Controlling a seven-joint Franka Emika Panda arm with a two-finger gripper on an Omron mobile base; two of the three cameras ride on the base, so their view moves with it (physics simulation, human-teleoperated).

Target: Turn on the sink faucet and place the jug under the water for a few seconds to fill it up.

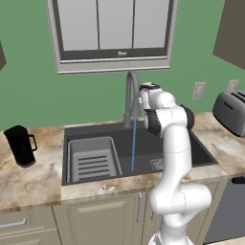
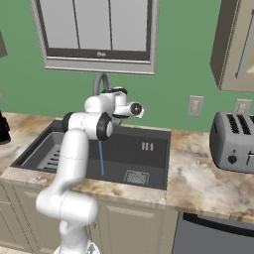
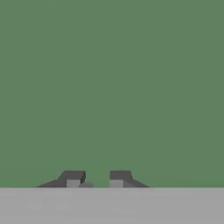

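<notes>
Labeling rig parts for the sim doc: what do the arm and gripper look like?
The arm has glossy white rounded links with dark bands at the joints. The gripper has two small dark grey blocky fingers with lighter grey pads. No cables or markings are visible.

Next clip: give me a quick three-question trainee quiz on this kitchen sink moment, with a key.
1. True or false: water is running from the sink faucet into the sink.
2. Where does the jug stand? A) inside the sink B) on the counter left of the sink C) in the hand
3. Fill in: the silver appliance on the counter right of the sink is a ____.

Key: 1 true. 2 B; it stands upright on the counter, well away from the stream. 3 toaster.
</notes>
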